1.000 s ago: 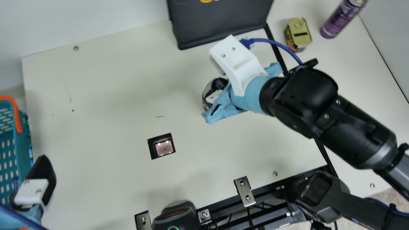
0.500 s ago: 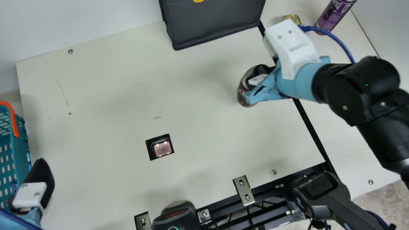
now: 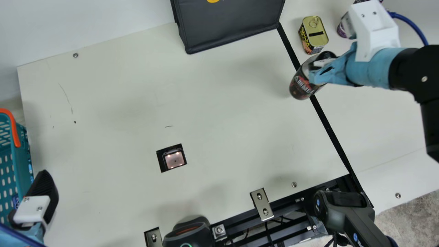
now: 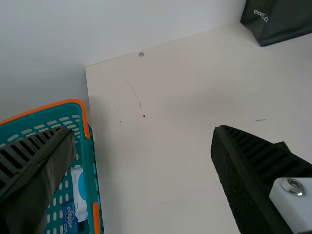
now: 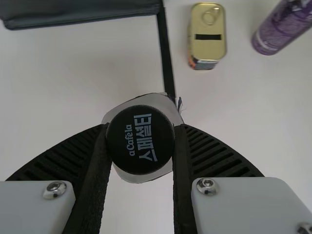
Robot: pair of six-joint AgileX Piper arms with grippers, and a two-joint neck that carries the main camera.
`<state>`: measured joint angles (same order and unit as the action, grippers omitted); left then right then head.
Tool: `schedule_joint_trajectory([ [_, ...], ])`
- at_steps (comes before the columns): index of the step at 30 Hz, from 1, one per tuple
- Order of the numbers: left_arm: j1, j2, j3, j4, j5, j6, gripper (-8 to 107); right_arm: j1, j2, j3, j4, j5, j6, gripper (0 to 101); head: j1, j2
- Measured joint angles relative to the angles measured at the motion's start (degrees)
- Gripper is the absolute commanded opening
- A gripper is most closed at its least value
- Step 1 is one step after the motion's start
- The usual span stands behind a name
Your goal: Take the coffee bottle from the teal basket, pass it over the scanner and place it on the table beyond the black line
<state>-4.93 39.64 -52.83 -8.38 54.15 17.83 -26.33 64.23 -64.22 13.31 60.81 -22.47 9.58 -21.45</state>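
Observation:
My right gripper (image 3: 322, 65) is shut on the dark coffee bottle (image 3: 301, 82), which hangs tilted over the black line (image 3: 325, 121) in the main view. From the right wrist, the bottle's black cap (image 5: 140, 139) sits between both ribbed fingers of the gripper (image 5: 141, 146). The scanner (image 3: 174, 160) is a lit window set in the table. At the far left, my left gripper (image 3: 41, 188) stands beside the teal basket (image 3: 24, 154). Its own wrist view has the left gripper (image 4: 141, 161) open, one finger over the basket (image 4: 92, 170) and the other over the table.
Beyond the line stand a yellow-topped can (image 3: 313, 34) and a purple can (image 3: 342, 29). A black bag (image 3: 229, 24) is at the table's back. Along the front edge are metal brackets (image 3: 262, 204), a dark device (image 3: 188, 233) and part of my right arm.
The right arm has carried the bottle rightward and toward the back, to the black line. The camera shifted slightly at first. My left gripper has kept still.

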Motion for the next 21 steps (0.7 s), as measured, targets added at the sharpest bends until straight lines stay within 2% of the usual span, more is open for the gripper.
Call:
schedule_joint_trajectory([
  [5, 0.0, 0.0, 0.0, 0.0, 0.0, 0.0, 90, -9.2, 3.5, -1.7, 3.2, -0.5, -7.6, 0, 0.0, 0.0],
  [11, 0.0, 0.0, 0.0, 0.0, 0.0, 0.0, 90, -17.1, 7.9, -4.0, 5.6, -1.4, -14.6, 0, 0.0, 0.0],
  [21, 0.0, 0.0, 0.0, 0.0, 0.0, 0.0, 90, -22.7, 15.1, -9.0, 6.6, -2.7, -20.4, 0, 0.0, 0.0],
])
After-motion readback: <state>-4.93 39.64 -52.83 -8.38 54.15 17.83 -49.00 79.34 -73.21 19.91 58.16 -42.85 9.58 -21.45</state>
